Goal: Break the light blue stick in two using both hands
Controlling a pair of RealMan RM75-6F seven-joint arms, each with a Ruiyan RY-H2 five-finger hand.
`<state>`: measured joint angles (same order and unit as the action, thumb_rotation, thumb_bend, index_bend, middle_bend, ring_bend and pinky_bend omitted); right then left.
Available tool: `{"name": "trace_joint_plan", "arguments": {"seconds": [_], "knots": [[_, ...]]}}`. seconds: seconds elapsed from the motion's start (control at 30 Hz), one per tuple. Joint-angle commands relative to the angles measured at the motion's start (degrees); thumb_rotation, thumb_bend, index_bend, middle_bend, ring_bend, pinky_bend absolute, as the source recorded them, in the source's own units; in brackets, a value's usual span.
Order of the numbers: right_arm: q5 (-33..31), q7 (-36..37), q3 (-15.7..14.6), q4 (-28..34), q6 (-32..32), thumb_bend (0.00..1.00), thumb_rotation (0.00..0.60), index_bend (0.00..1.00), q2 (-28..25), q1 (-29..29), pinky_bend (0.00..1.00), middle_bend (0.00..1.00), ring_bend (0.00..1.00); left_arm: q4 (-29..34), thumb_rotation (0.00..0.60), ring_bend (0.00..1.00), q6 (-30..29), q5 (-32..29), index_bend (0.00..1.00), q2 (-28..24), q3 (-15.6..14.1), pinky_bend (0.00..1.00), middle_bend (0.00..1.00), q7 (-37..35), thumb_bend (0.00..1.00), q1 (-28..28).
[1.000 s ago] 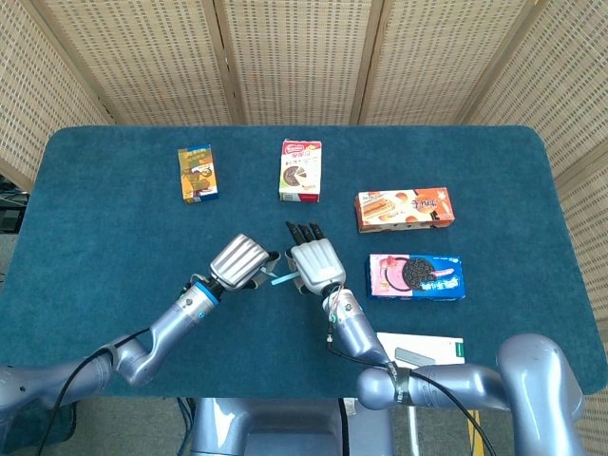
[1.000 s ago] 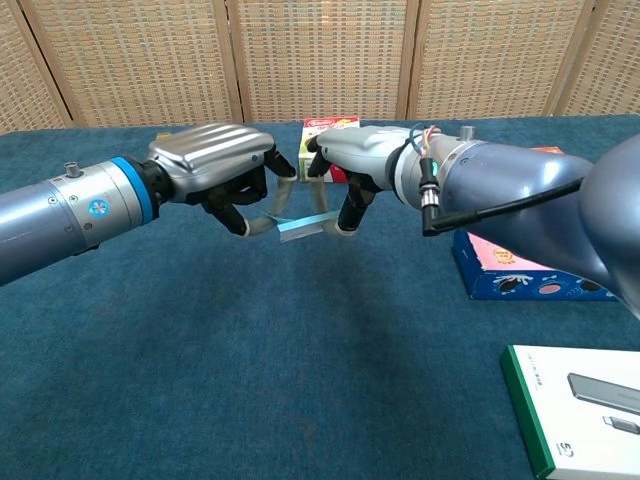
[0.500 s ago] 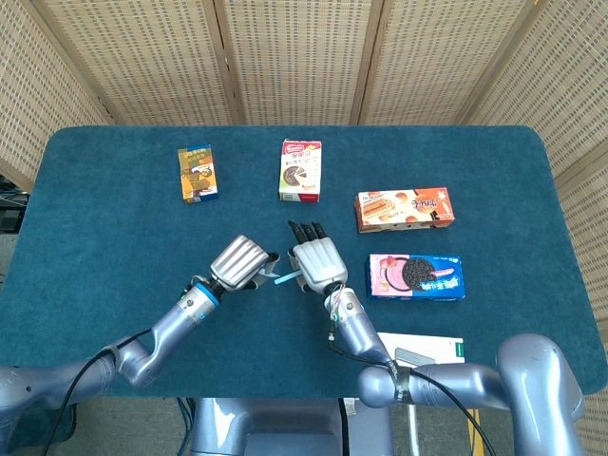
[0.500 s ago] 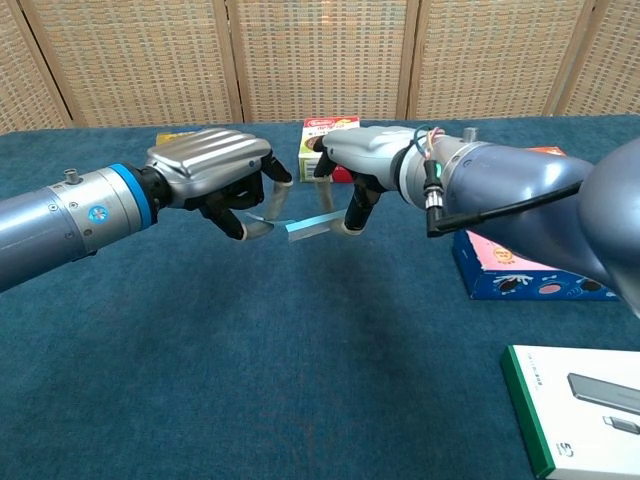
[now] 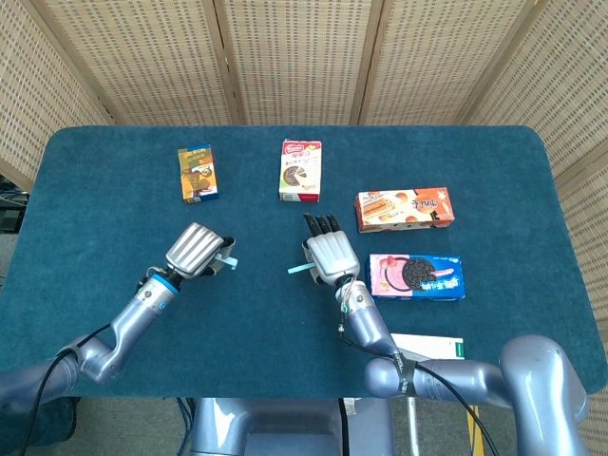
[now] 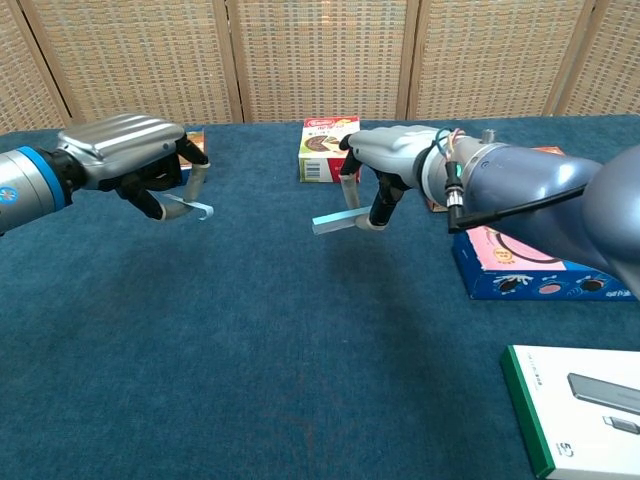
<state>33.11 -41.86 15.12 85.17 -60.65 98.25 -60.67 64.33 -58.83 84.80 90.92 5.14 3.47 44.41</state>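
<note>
The light blue stick is in two pieces. My left hand (image 5: 195, 251) (image 6: 130, 160) holds the shorter piece (image 6: 197, 208) (image 5: 229, 263) pinched in its fingers, above the table's left-centre. My right hand (image 5: 330, 256) (image 6: 390, 170) pinches the longer piece (image 6: 336, 221) (image 5: 298, 270), whose free end points left. The two hands hang well apart above the blue cloth, with a wide gap between the broken ends.
Snack boxes lie on the blue table (image 5: 114, 180): a yellow-blue box (image 5: 198, 174), a red-white box (image 5: 300, 170), an orange box (image 5: 403, 209) and a pink cookie box (image 5: 418, 276) close to my right hand. A white and green box (image 6: 580, 405) sits at the front right.
The stick, held whole between both hands, has come apart. My left hand has swung far left with its piece; my right hand has shifted slightly right with the other.
</note>
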Motion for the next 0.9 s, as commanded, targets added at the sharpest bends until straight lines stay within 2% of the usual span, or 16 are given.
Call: {"name": "trace_joint_plan", "arguments": {"seconds": [0.03,0.07,0.1,0.13,0.17,0.2,0.27,0.3,0.33,0.37,0.43,0.5,0.7,0.8,0.9], "knots": [[-0.01,0.18,-0.09,-0.20,0.23,0.52,0.600,0.58,0.10,0.13,0.00,0.01,0.00,-0.86,0.600,0.90,-0.79,0.29,0.82,-0.50,-0.44,0.78,0.96,-0.27,0.45,-0.66],[-0.02,0.27,-0.13,-0.26,0.34,0.52,0.600,0.58,0.13,0.20,0.00,0.01,0.00,-1.19,0.600,0.85,-1.16,0.41,0.79,-0.67,-0.64,0.78,0.92,-0.27,0.35,-0.97],[0.02,0.34,-0.17,-0.31,0.43,0.51,0.600,0.58,0.16,0.25,0.00,0.01,0.00,-1.37,0.600,0.77,-1.38,0.46,0.71,-0.91,-0.85,0.75,0.83,-0.36,0.23,-1.30],[0.17,0.52,-0.19,-0.35,0.48,0.48,0.600,0.57,0.20,0.35,0.00,0.01,0.00,-1.20,0.600,0.69,-1.41,0.38,0.64,-1.41,-1.10,0.72,0.75,-0.82,0.15,-1.69],[0.40,0.84,-0.16,-0.34,0.48,0.45,0.600,0.54,0.24,0.47,0.00,0.01,0.00,-0.77,0.600,0.55,-1.19,0.14,0.51,-1.95,-1.30,0.65,0.59,-1.25,0.06,-2.02],[0.64,1.28,-0.08,-0.27,0.51,0.36,0.600,0.46,0.26,0.63,0.00,0.01,0.00,-0.12,0.600,0.42,-0.81,-0.28,0.40,-2.64,-1.45,0.56,0.42,-1.43,0.02,-2.35],[1.14,2.25,0.09,0.12,0.76,0.12,0.600,0.24,0.06,1.00,0.00,0.00,0.00,2.26,0.600,0.24,0.30,-1.54,0.28,-4.75,-1.64,0.42,0.19,-0.62,0.00,-3.00],[1.52,2.80,0.27,0.61,0.76,0.06,0.600,0.17,-0.18,1.21,0.00,0.00,0.00,4.09,0.600,0.17,0.30,-2.31,0.23,-6.29,-1.61,0.35,0.10,-0.10,0.00,-3.62],[2.01,3.48,0.52,1.51,0.65,0.01,0.600,0.09,-0.58,1.49,0.00,0.00,0.00,6.01,0.600,0.13,0.10,-3.31,0.20,-8.05,-1.50,0.32,0.06,0.55,0.00,-4.41],[2.39,3.83,0.55,2.10,0.57,0.00,0.600,0.05,-0.93,1.72,0.00,0.00,0.00,7.81,0.600,0.08,0.21,-3.95,0.17,-9.31,-1.40,0.28,0.02,1.38,0.00,-4.74],[3.25,4.52,0.70,3.12,0.25,0.00,0.600,0.00,-1.51,2.10,0.00,0.00,0.00,10.31,0.600,0.02,0.06,-5.15,0.11,-11.15,-1.21,0.22,0.00,2.76,0.00,-5.45],[4.39,5.27,0.79,4.30,-0.31,0.00,0.600,0.00,-2.23,2.60,0.00,0.00,0.00,12.59,0.600,0.00,-0.27,-6.45,0.05,-12.91,-0.96,0.16,0.00,4.14,0.00,-6.23],[11.17,8.04,-0.23,8.89,-3.29,0.00,0.600,0.00,-6.29,5.42,0.00,0.00,0.00,18.75,0.600,0.00,-4.01,-9.07,0.00,-17.97,-0.01,0.08,0.00,6.43,0.00,-9.37],[19.34,11.73,-2.45,10.19,-5.87,0.00,0.600,0.00,-9.42,8.39,0.00,0.00,0.00,21.81,0.600,0.00,-7.50,-9.74,0.00,-20.48,0.39,0.04,0.00,5.30,0.00,-11.96],[31.87,19.50,-6.95,8.00,-8.79,0.00,0.600,0.00,-13.23,12.65,0.00,0.00,0.00,24.46,0.600,0.00,-11.86,-10.44,0.00,-22.35,0.38,0.01,0.00,6.17,0.00,-15.14]]}}
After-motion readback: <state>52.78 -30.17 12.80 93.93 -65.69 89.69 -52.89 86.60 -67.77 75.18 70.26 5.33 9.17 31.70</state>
